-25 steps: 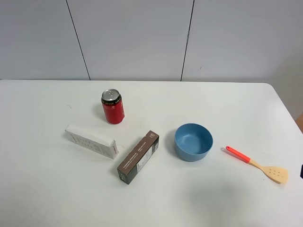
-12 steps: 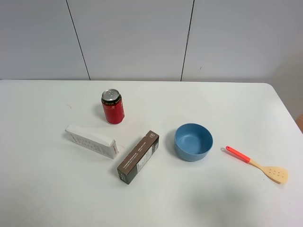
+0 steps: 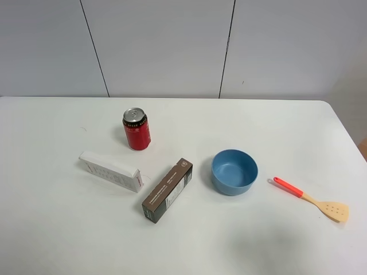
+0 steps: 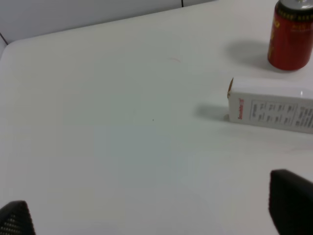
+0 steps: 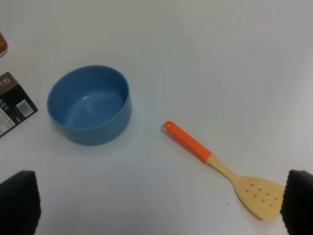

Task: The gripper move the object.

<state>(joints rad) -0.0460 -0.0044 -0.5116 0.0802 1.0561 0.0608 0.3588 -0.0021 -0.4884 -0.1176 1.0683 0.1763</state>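
From the high camera, neither arm reaches into the picture; the white carton lies flat on the table toward the left side, slanted, with the red can standing well behind it and the dark brown carton lying just beside its right end, apart from it but close. A blue bowl sits further right and a spatula with a red handle lies beyond it near the right edge. In the left wrist view, the left gripper shows only two dark fingertips at the corners of the picture, spread wide with bare table between them, holding nothing; the white carton lies ahead and off to one side with its red-marked end facing the camera, the can behind it. That arm looks the better placed to fetch the carton, since the carton is on its side. In the right wrist view, the right gripper is likewise spread apart and empty, held back short of the bowl and spatula, with a corner of the brown carton at the edge.
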